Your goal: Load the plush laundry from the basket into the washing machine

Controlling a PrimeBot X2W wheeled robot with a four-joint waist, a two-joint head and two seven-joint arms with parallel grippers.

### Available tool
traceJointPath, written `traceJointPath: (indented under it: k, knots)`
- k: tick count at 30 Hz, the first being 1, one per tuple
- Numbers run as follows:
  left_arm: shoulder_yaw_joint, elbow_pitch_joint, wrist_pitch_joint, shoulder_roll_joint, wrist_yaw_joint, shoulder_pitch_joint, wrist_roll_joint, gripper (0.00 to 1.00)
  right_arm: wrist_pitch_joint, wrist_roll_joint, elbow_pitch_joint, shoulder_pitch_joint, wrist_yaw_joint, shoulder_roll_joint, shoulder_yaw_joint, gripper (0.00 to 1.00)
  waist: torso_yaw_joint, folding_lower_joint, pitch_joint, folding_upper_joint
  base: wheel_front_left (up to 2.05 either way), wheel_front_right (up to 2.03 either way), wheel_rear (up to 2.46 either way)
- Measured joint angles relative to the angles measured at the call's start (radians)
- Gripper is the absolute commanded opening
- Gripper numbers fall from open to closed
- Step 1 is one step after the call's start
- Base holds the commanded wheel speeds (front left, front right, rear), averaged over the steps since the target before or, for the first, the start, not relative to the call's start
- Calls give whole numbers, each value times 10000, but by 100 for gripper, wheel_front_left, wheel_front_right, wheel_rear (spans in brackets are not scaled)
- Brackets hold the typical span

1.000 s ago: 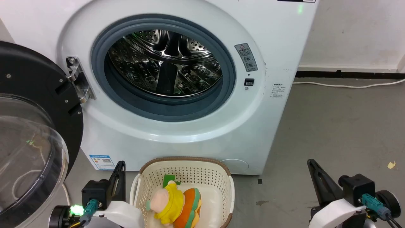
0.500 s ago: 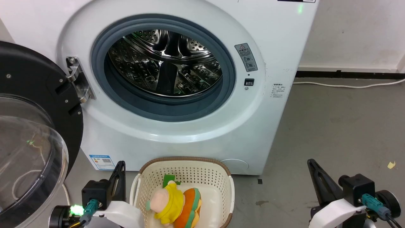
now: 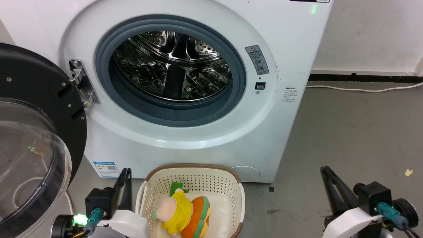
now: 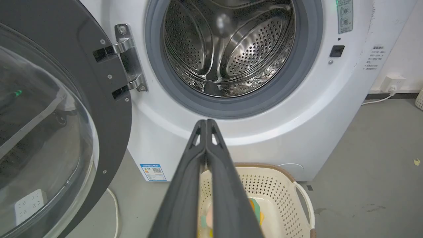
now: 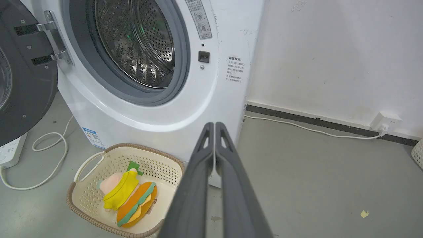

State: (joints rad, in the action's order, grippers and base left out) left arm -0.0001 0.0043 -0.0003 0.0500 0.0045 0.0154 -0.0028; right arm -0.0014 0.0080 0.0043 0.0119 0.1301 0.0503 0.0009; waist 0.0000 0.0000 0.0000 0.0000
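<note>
The plush laundry [image 3: 183, 215], a pale pink figure in yellow lying against an orange burger plush with a green stripe, rests in the cream perforated basket [image 3: 191, 166] on the floor in front of the washing machine [image 3: 290, 49]. The round door [image 3: 29, 148] is swung wide to the left, and the steel drum [image 3: 172, 66] holds nothing. My left gripper [image 3: 125, 172] is shut, just left of the basket and beside its handle. My right gripper [image 3: 325, 170] is shut, well right of the basket over bare floor. The right wrist view shows the plush laundry [image 5: 127, 195] lower left of the gripper [image 5: 214, 124].
The grey floor [image 3: 357, 132] stretches right of the washer. A white cable [image 5: 49, 158] loops on the floor left of the basket, near a power strip [image 5: 10, 152]. Another cord runs along the wall to a socket [image 5: 385, 120]. A small paper scrap [image 3: 408, 171] lies at far right.
Both grippers' fingers have shifted very slightly at the bottom of the head view. The plush, basket and door have not moved.
</note>
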Motion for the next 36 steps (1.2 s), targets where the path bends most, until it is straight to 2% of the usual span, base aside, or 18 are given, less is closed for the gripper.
traceJointPath:
  k: [17, 36]
  knots:
    - [-213, 353, -261, 0, -2, 1, -92, 100, -253, 90, -29, 4, 0, 0, -61, 100, -75, 0, 243, 0, 0, 0, 0]
    - [-656, 2019, -407, 161, -261, -1066, -359, 100, -681, 491, -240, -239, 0, 0, -65, 100, -547, 1, 1573, 0, 0, 0, 0]
